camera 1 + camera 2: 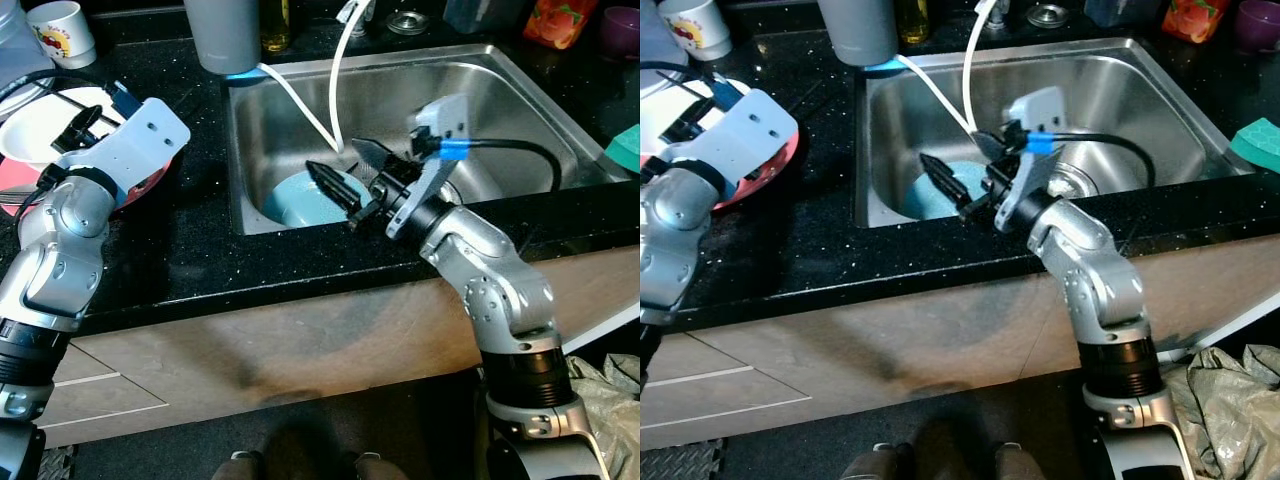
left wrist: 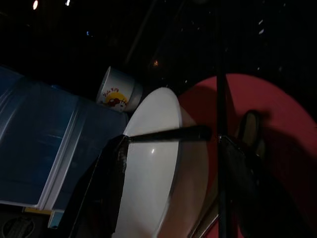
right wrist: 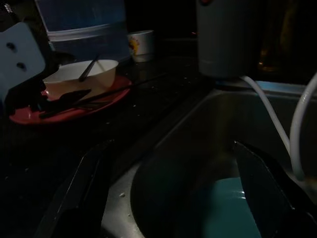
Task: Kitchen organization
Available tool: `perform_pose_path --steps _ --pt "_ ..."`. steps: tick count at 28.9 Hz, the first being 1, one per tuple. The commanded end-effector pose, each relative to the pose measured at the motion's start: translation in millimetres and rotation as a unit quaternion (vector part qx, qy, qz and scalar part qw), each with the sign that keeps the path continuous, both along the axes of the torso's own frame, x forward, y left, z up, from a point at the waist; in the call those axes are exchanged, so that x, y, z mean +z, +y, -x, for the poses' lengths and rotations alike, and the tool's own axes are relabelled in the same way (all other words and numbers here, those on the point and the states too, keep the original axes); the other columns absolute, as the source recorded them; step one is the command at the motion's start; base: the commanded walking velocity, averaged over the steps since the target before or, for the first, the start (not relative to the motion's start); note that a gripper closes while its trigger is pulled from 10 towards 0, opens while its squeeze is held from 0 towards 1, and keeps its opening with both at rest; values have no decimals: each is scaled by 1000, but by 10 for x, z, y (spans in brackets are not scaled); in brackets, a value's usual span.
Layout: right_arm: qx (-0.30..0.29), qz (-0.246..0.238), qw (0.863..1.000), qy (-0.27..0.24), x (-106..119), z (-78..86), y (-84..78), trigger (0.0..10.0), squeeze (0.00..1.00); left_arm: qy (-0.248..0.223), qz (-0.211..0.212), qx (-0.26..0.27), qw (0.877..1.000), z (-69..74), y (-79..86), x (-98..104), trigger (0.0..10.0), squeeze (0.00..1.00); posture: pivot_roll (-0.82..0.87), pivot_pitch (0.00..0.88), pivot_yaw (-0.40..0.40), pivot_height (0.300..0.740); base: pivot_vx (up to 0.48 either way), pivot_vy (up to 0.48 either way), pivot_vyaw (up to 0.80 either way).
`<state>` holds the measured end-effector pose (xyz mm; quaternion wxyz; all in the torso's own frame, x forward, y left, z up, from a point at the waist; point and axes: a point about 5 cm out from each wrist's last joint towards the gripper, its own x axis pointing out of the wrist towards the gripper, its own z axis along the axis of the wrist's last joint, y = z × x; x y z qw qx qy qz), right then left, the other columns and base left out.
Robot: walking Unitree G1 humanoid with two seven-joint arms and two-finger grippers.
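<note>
Underneath, black speckled countertop (image 1: 190, 250) around a steel sink (image 1: 520, 110).

support: black speckled counter (image 1: 200, 250) | on it: red plate (image 1: 775, 165), white mug (image 1: 62, 30), grey canister (image 1: 222, 35), green sponge (image 1: 1258, 142)

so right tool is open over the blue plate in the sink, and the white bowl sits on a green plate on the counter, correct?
One error: the plate under the white bowl is red, not green, as the left wrist view shows. The rest holds: the right tool is open over the blue plate in the sink.
</note>
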<state>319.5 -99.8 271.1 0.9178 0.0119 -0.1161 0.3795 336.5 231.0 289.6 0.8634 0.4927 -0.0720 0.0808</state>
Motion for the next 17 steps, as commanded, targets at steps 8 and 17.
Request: perform_pose_path --steps 8,17 --pt "13 11 1000 6 -30 50 29 10000 0 10 -47 3 999 3 12 22 7373 0 18 189 4 740 0 0 0" --pt "12 11 1000 6 -33 50 29 10000 0 -4 -54 -8 999 3 -30 61 5804 0 20 194 3 740 0 0 0"
